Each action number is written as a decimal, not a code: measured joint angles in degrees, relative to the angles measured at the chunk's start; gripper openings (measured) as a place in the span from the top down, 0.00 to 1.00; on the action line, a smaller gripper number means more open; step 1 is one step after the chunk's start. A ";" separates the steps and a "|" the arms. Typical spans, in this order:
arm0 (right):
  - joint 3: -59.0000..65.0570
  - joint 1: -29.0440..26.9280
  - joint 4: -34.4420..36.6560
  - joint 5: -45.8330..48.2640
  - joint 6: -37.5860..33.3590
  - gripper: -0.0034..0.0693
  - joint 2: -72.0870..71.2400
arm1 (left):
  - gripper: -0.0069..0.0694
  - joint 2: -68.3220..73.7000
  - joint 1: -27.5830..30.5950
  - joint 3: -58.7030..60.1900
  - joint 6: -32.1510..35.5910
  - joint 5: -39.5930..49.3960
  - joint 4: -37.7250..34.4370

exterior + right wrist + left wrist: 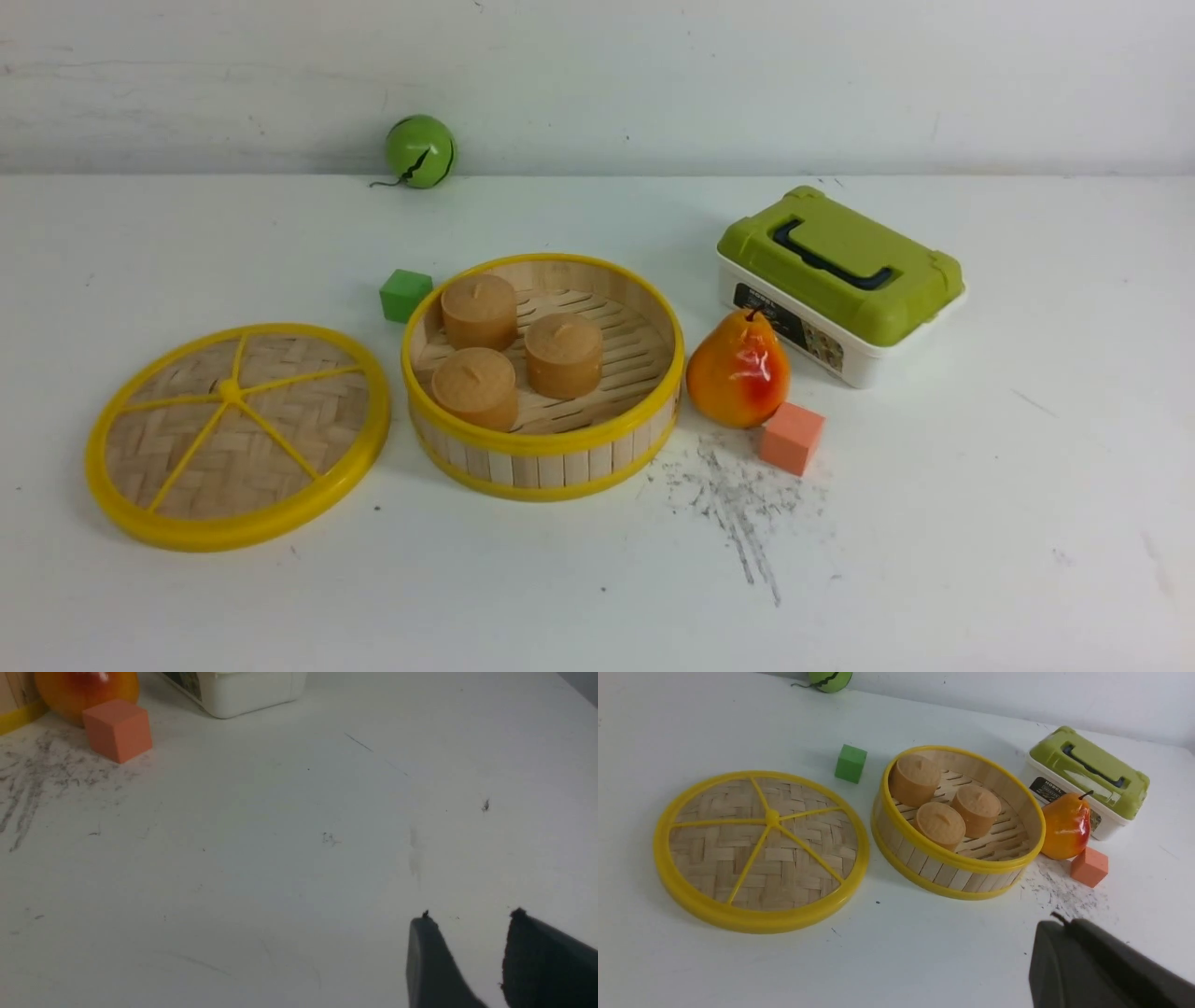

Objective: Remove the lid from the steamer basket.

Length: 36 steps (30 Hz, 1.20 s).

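The front view looks forward and slightly down from the robot's side, wide enough to hold the whole surface [597, 597] up to the back wall [747, 75]. The left wrist view stands high at the near left, slanting forward and rightward over the same spread: lid [761, 851], basket [957, 877], pear [1064, 826], box [1052, 756] (the left hand [1059, 921] darkens its edge). The right wrist view hangs low and close over the surface, looking past the right hand [471, 915]. It shares with the others the orange cube [117, 730], a slice of pear, a box corner and a sliver of basket rim.
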 joint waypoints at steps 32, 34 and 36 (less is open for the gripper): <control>0.00 0.00 0.00 0.00 0.00 0.62 0.00 | 0.92 -22.08 3.01 41.80 -7.48 -21.50 12.91; 0.00 0.00 0.00 0.00 0.00 0.62 0.00 | 0.92 -22.08 3.01 41.80 -7.36 -21.43 12.86; 0.00 0.00 0.00 0.00 0.00 0.62 0.00 | 0.92 -22.08 3.01 41.80 -7.32 -21.63 12.86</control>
